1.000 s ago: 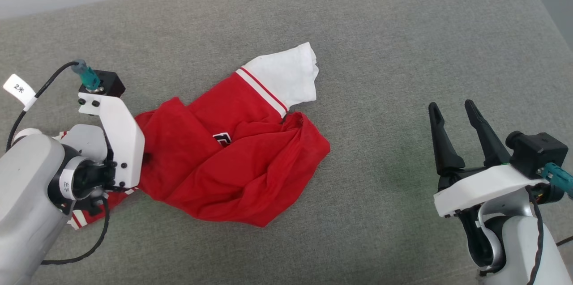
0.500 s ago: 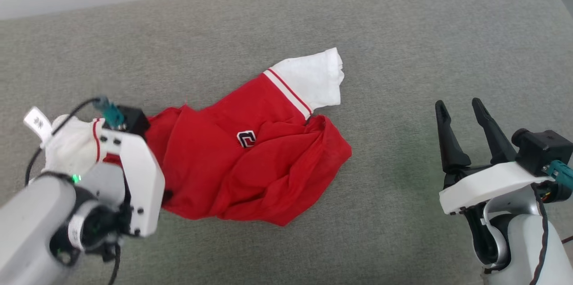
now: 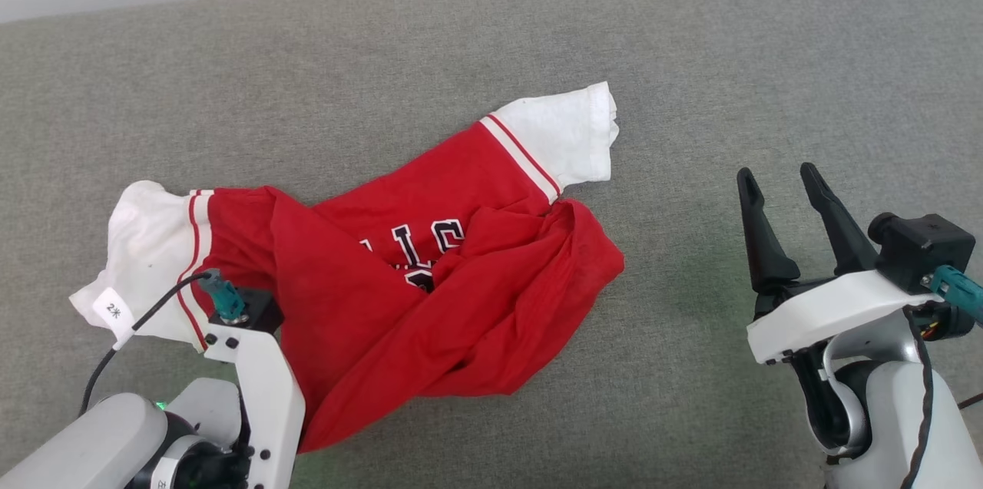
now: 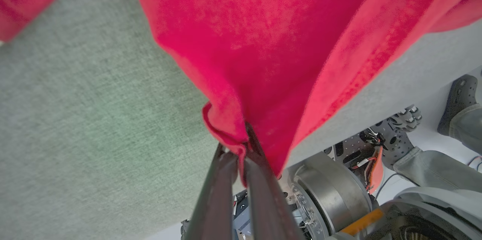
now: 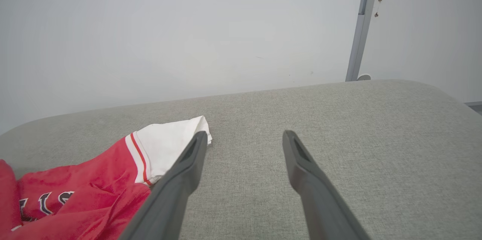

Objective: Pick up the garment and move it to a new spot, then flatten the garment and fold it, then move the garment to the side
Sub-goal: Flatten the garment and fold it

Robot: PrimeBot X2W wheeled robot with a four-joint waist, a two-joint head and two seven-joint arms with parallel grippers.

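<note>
With the left gripper clamped tight on a red fold at seven o'clock of the crumpled garment on the grey cushion and the right gripper gaping empty at three o'clock, only the grasp looks done; moving, flattening and folding remain.

Grey arms carry white brackets and dark pincer fingers.

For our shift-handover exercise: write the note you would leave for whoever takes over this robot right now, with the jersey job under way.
Left gripper: shut on a red fold of the red-and-white jersey.
Right gripper: open, holding nothing, apart from the jersey.
Jersey: crumpled on the grey cushion, both white sleeves showing.
Done: grasp made.
To do: move it, flatten, fold, set aside.
</note>
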